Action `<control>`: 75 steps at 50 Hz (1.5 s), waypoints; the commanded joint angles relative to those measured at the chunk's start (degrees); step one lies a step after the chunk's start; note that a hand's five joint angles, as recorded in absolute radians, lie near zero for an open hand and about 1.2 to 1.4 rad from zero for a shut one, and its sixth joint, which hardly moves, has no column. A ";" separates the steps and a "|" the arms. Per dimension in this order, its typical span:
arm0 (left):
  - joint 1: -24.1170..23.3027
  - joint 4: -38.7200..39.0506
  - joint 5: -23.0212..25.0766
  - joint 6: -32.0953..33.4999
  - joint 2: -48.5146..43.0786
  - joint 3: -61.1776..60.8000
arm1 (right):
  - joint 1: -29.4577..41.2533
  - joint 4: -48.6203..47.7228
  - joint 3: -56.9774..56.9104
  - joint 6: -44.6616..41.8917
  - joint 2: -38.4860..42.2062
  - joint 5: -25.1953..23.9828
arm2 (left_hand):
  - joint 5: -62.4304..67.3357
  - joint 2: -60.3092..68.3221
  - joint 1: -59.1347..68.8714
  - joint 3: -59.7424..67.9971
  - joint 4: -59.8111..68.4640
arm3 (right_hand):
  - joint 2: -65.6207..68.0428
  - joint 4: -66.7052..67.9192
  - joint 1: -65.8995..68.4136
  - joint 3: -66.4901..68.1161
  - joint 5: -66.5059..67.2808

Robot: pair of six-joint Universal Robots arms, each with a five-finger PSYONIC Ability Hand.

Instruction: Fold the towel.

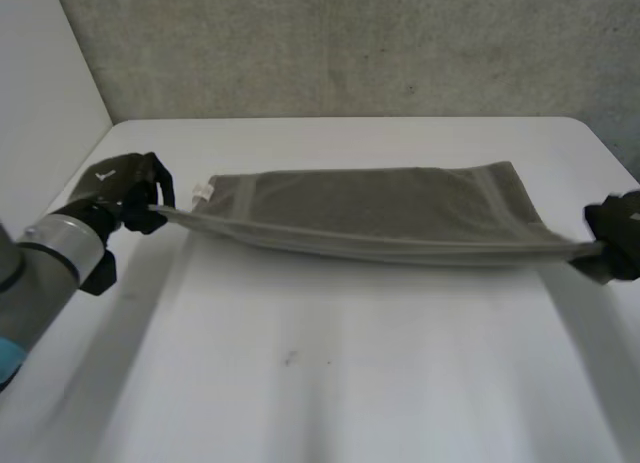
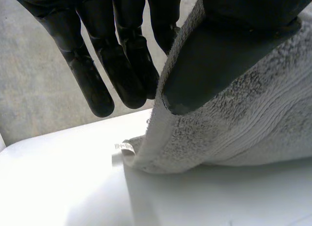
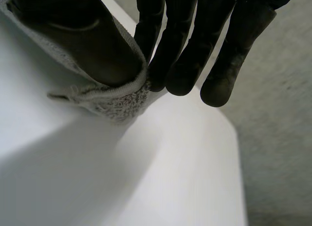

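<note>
I note left hand (image 1: 128, 191) and right hand (image 1: 618, 235) each pinching an end corner of the grey towel (image 1: 370, 211) between thumb and fingers, its near edge stretched taut over the white table (image 1: 320, 373).

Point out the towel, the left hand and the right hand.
towel (image 1: 370, 208), head view, middle of the cloth.
left hand (image 1: 127, 188), head view, middle of the hand.
right hand (image 1: 618, 233), head view, middle of the hand.

Grey-green terry towel (image 1: 370, 211), ribbed band along edge, small white label (image 1: 203, 192). Plain white table (image 1: 330, 383). Black left hand (image 1: 132, 185), black right hand (image 1: 618, 231). Mottled grey wall (image 1: 350, 43).
</note>
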 commanded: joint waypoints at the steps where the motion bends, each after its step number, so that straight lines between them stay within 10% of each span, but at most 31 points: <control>1: 4.19 -4.16 4.50 -0.31 15.03 -3.87 | -4.58 13.40 -5.10 -3.15 -16.19 -8.45 | 10.70 10.21 11.14 10.27 10.12 | 4.08 3.26 3.82 3.78 3.45; 20: 6.04 -14.71 6.27 -5.50 28.07 5.01 | -5.64 40.05 -31.48 -3.41 -18.68 -10.49 | 10.70 10.21 11.14 10.27 10.12 | 4.08 3.26 3.82 3.78 3.45; 28: 5.52 -15.24 5.74 -4.53 15.33 8.00 | -1.68 51.13 -42.47 -6.05 -1.89 -8.56 | 10.70 10.21 11.14 10.27 10.12 | 4.08 3.26 3.82 3.78 3.45; 33: 1.57 -17.51 2.51 0.11 -2.90 17.01 | 7.52 54.91 -53.16 -11.66 13.28 3.62 | 10.70 10.21 11.14 10.27 10.12 | 4.08 3.26 3.82 3.78 3.45; 44: -2.30 -22.10 -6.12 4.08 -19.82 48.03 | 15.44 42.81 -75.22 -7.56 28.34 11.91 | 10.70 10.21 11.14 10.27 10.12 | 4.08 3.26 3.82 3.78 3.45; 56: -4.59 -20.96 -11.47 -4.60 -15.62 66.96 | 17.92 14.42 -78.43 4.92 19.22 15.52 | 10.70 10.21 11.14 10.27 10.12 | 4.08 3.26 3.82 3.78 3.45; 63: -3.27 -19.81 -13.07 -8.40 -14.03 66.27 | 17.56 9.82 -72.00 7.22 14.90 13.41 | 10.70 10.21 11.14 10.27 10.12 | 4.08 3.26 3.82 3.78 3.45; 75: -1.34 -15.51 -8.85 -8.57 -12.18 37.00 | 17.30 15.18 -49.15 5.38 15.34 -6.01 | 10.70 10.21 11.14 10.27 10.12 | 4.08 3.26 3.82 3.78 3.45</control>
